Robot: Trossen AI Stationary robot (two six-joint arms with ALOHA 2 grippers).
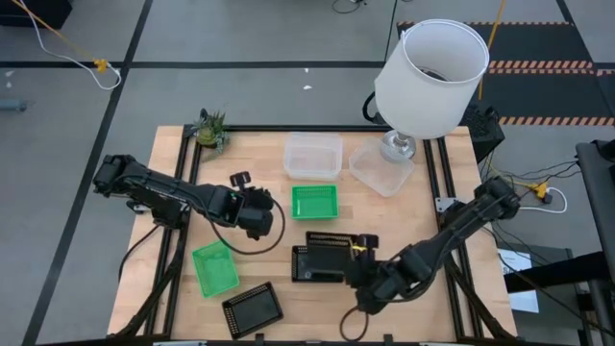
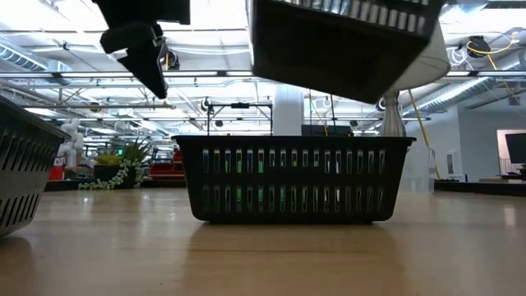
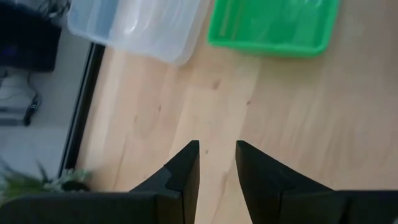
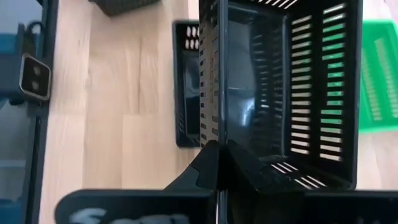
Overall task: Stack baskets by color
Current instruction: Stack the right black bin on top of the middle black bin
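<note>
My right gripper [image 4: 217, 152] is shut on a black basket [image 4: 280, 93], which hangs tilted [image 2: 345, 41] above a second black basket [image 2: 292, 177] standing on its base on the table. A third black basket [image 1: 253, 308] lies near the front edge. Two green baskets rest on the wood, one at mid table [image 1: 315, 202] and one at the front left [image 1: 214, 267]. Two clear baskets [image 1: 312, 156] [image 1: 381, 168] sit at the back. My left gripper [image 3: 217, 152] stands open over bare wood, just left of the mid-table green basket [image 3: 273, 25]. My right gripper pinches one side wall of the black basket at its rim [image 4: 214, 127], one finger inside the basket and one outside. The fingers slant down and lie along that wall. The basket is lifted clear of the table, tilted, over the other black basket [image 4: 186, 81].
A big white lampshade [image 1: 430, 77] on its stand rises at the back right, beside the clear baskets. A small plant [image 1: 211, 130] sits at the back left corner. Bare wood lies between the green baskets and along the table's right side.
</note>
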